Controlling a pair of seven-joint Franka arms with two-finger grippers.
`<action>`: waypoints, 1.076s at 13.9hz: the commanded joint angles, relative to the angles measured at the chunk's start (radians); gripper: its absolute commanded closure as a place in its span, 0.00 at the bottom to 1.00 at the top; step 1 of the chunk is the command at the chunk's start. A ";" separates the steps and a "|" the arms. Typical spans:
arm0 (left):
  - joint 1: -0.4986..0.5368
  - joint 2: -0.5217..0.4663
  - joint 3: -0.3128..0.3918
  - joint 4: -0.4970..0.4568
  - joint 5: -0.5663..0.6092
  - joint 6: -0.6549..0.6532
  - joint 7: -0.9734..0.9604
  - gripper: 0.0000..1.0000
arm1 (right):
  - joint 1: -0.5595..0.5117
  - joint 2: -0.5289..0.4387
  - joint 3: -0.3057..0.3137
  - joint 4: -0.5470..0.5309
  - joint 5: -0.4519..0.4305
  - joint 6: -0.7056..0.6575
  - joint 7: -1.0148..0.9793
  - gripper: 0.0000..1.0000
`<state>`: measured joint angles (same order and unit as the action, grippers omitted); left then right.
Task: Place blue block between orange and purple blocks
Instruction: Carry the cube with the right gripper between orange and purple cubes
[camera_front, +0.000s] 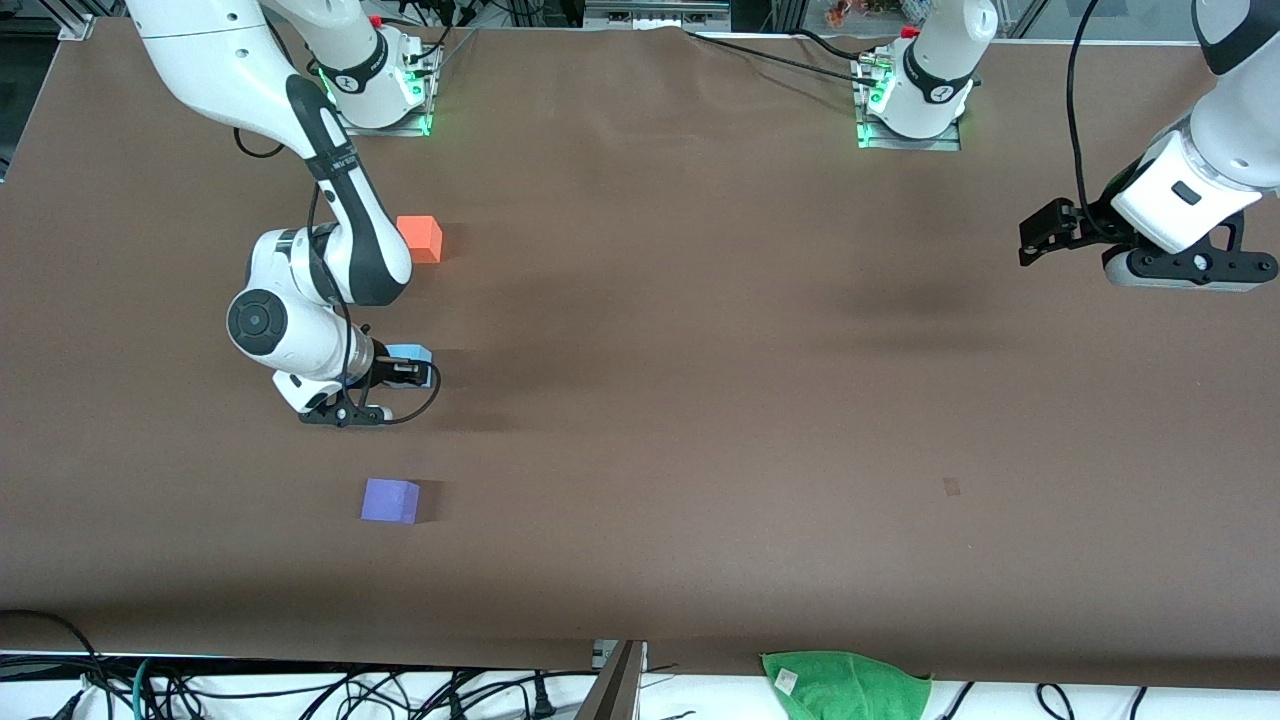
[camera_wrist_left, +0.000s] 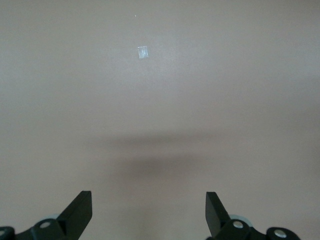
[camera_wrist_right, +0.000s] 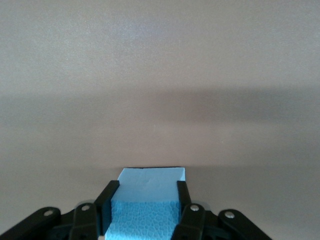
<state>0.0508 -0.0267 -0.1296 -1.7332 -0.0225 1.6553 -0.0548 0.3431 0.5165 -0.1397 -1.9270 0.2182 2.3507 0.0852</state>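
My right gripper (camera_front: 408, 372) (camera_wrist_right: 145, 189) is shut on the light blue block (camera_front: 410, 354) (camera_wrist_right: 151, 179), with a finger on each side of it. It holds the block low over the stretch of table between the orange block (camera_front: 420, 238) and the purple block (camera_front: 390, 500). I cannot tell whether the blue block touches the table. The orange block lies farther from the front camera and the purple one nearer. My left gripper (camera_front: 1188, 268) (camera_wrist_left: 148, 197) waits open over bare table at the left arm's end, with nothing between its fingers.
The brown table (camera_front: 700, 400) carries a small tape mark (camera_front: 951, 487) (camera_wrist_left: 143, 52) toward the left arm's end. A green cloth (camera_front: 845, 685) lies off the table's edge nearest the front camera, with cables beside it.
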 joint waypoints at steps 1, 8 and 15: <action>0.000 -0.002 0.001 0.003 -0.014 -0.012 0.009 0.00 | -0.006 -0.036 0.006 -0.043 0.026 0.025 -0.033 0.12; 0.000 -0.002 0.001 0.003 -0.014 -0.014 0.009 0.00 | -0.006 -0.056 -0.017 -0.014 0.024 0.015 -0.051 0.01; -0.002 -0.002 0.001 0.003 -0.014 -0.014 0.009 0.00 | -0.004 -0.209 -0.050 0.020 0.020 -0.084 -0.056 0.01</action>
<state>0.0506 -0.0267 -0.1297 -1.7332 -0.0225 1.6502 -0.0548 0.3420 0.3864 -0.1783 -1.8877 0.2202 2.3437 0.0570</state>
